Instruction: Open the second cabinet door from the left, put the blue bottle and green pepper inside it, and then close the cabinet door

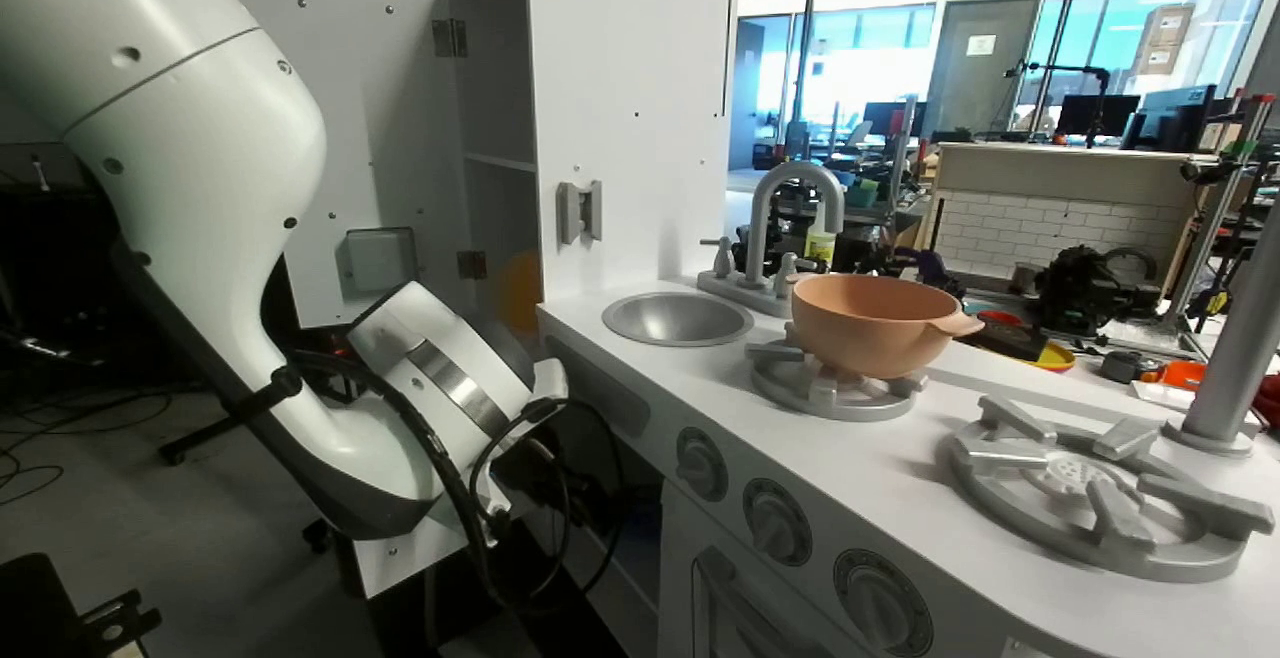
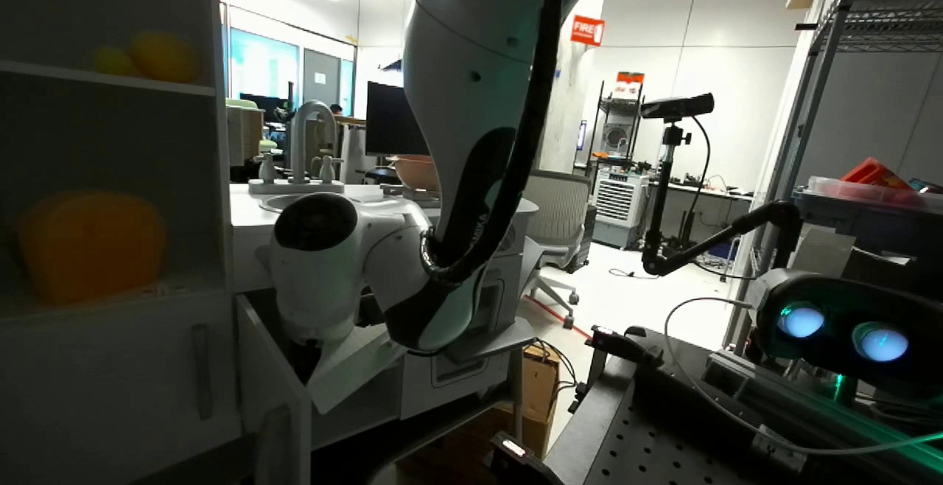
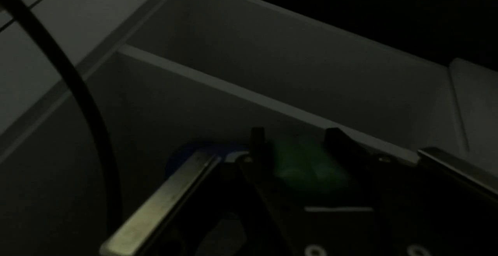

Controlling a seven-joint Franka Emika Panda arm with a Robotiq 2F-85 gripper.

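In the dark wrist view my gripper (image 3: 295, 141) has one finger on each side of the green pepper (image 3: 305, 166), which fills the gap between them. The blue bottle (image 3: 188, 156) shows just left of the gripper, partly hidden behind its finger, inside the lower cabinet. The second cabinet door (image 2: 276, 389) stands open and swung outward in an exterior view; the inner face of an open lower door (image 1: 405, 553) also shows below the wrist. In both exterior views the wrist reaches low into the cabinet opening, and the fingers are hidden or too dark to make out.
A divider board (image 3: 218, 85) runs across the cabinet inside. A shut cabinet door (image 2: 110, 389) is left of the open one. The counter above carries a sink (image 1: 678, 318), faucet (image 1: 795, 188) and tan bowl (image 1: 870, 313). A tall upper door (image 1: 345, 138) stands open behind the arm.
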